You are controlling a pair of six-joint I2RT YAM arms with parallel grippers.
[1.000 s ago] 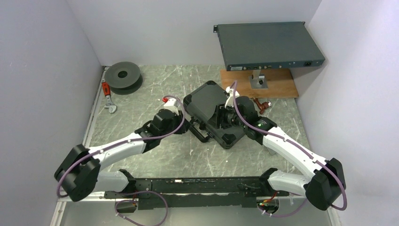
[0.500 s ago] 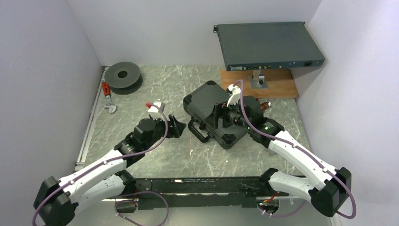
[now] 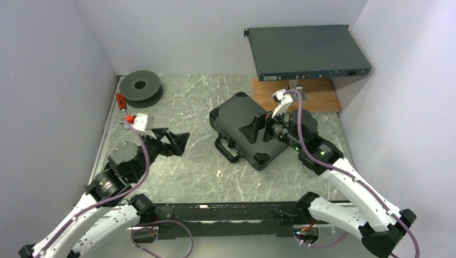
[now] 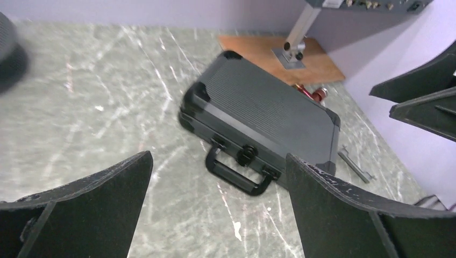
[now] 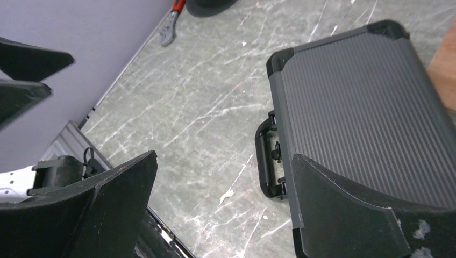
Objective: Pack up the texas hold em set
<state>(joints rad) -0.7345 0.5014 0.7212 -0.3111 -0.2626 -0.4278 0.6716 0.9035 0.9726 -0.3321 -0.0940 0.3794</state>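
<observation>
My left gripper (image 3: 175,142) hangs over the bare grey-green marbled tabletop (image 3: 183,172) on the near left, its two black fingers spread wide with nothing between them. In its wrist view (image 4: 218,161) the fingers frame what lies ahead. The black hard plastic briefcase (image 3: 236,115) sits to its right, apart from it, with open table between us. The case (image 4: 263,107) lies flat and closed, turned at an angle, its ribbed lid up. Its black carry handle (image 4: 236,174) juts from the near-left side toward my left fingers. My right gripper (image 3: 257,126) hovers over the case, and its fingers are also held wide apart, gripping nothing. In the right wrist view (image 5: 223,158) one finger stands over the lid (image 5: 365,102) and the other over the table, with the handle (image 5: 262,158) between them. I cannot tell whether that finger touches the lid. Beyond the case a brown wooden board (image 3: 317,97) lies flat by the far right. Above it stands a large flat grey metal rack box (image 3: 306,51). In the far-left corner rests a dark round spool (image 3: 140,86), and a red-handled wrench (image 3: 123,110) lies just in front of it by the wall.
</observation>
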